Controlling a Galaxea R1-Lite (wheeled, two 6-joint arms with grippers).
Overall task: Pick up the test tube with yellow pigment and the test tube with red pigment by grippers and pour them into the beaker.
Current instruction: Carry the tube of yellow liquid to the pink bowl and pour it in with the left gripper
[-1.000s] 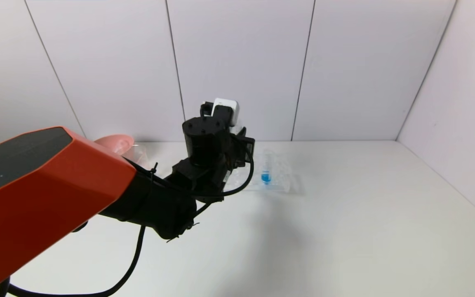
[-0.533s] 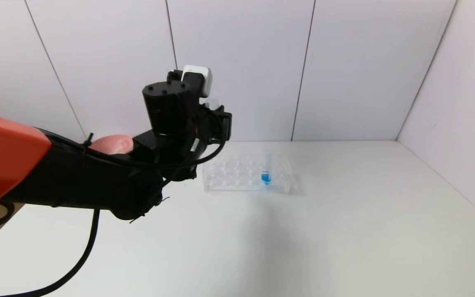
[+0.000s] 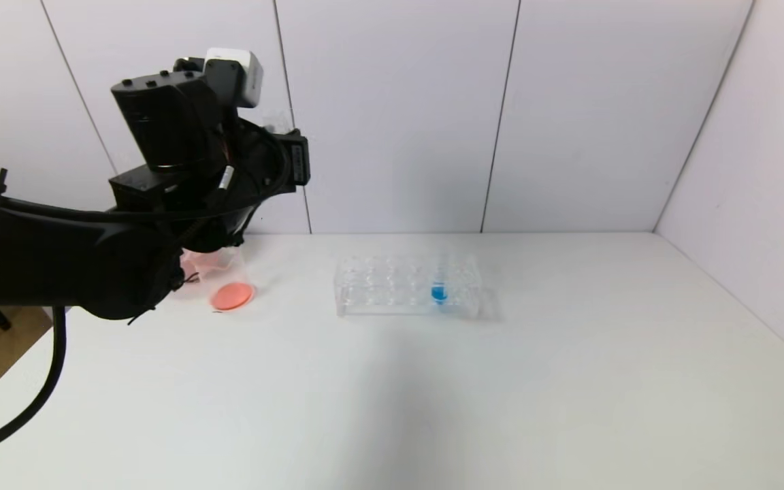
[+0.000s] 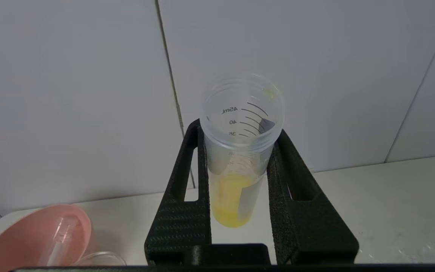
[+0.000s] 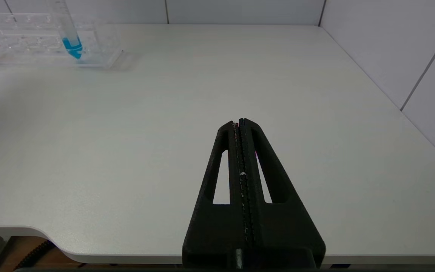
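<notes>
The left arm is raised high above the table (image 3: 501, 381), its wrist lifted over the beaker (image 3: 227, 275), which stands on the table well left of the clear tube rack (image 3: 392, 289). The right arm sits low near the table's front edge, far from the rack.

The beaker holds a reddish-orange pool at its bottom. Touching or just behind it is a pink bowl (image 4: 21, 238) with an empty clear tube (image 4: 57, 240) lying inside. In the rack stands a tube with blue liquid (image 3: 439, 286). The left arm partly hides the beaker and bowl from the head camera.

The left gripper (image 4: 240, 151) clamps the test tube with yellow pigment (image 4: 236, 170) between its two fingers, mouth tilted toward the camera, yellow liquid in the bottom. The right gripper (image 5: 241, 122) is closed on nothing.
</notes>
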